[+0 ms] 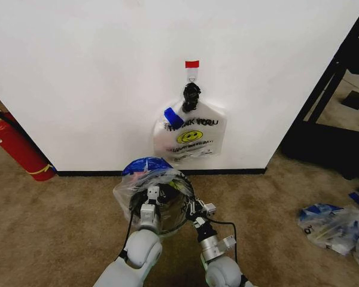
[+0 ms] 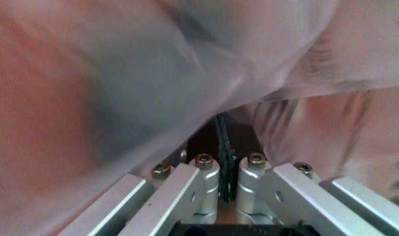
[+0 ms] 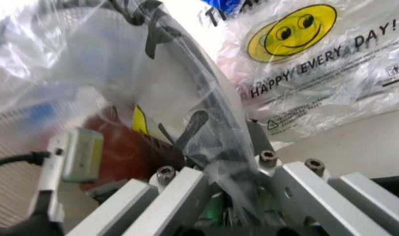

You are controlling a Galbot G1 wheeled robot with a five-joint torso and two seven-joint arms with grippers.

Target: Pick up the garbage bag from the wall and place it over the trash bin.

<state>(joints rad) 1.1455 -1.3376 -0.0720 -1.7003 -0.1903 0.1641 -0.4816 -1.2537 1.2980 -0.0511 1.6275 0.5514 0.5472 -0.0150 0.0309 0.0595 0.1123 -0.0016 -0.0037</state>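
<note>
Over trash bin: crinkly clear garbage bag, blue-patched.

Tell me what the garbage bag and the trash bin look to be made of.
Garbage bag: thin clear plastic film, glossy and crinkled, with blue patches; the rim shows through it.
Trash bin: probably metal mesh, matte black, judging by its dark round rim and fine lattice wall.

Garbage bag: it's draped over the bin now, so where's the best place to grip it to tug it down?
Probably grip the garbage bag at its loose hem, outside the trash bin rim, coming from the robot's side. The left gripper sits inside the bag's mouth and the right gripper at the rim.
</note>
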